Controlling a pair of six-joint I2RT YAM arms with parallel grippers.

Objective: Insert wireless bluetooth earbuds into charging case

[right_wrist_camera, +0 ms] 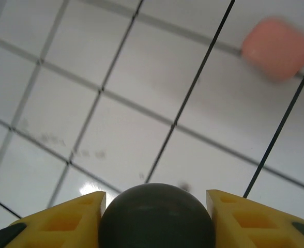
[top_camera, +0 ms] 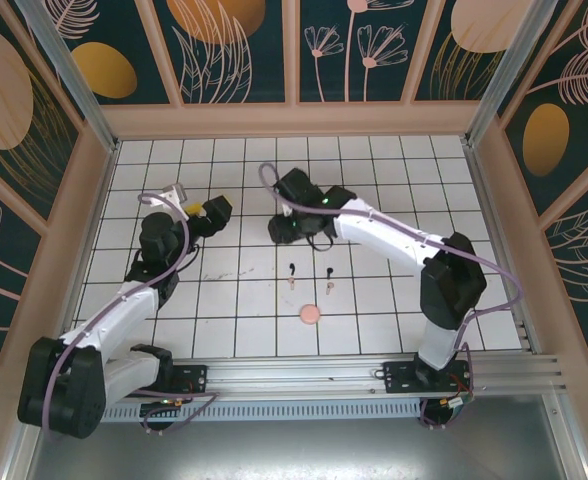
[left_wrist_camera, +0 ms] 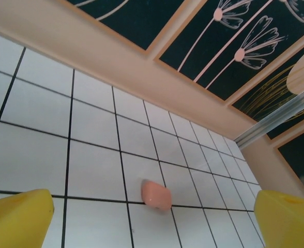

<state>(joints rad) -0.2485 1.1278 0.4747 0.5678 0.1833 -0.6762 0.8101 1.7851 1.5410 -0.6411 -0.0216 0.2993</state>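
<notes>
Dark round case (right_wrist_camera: 157, 221) sits clamped in right end effector (right_wrist_camera: 154, 200); left end effector (left_wrist_camera: 152, 207) gapes apart.

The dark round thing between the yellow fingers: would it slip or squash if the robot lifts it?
The dark round thing looks smooth and domed, so it may slip between the right gripper's flat fingers. No dent shows where they meet it, so it is probably rigid. Its curve suggests it could roll once released.

white arms (top_camera: 384, 232), black joints (top_camera: 452, 285), lilac cables (top_camera: 264, 180), yellow fingers (left_wrist_camera: 17, 217).
</notes>
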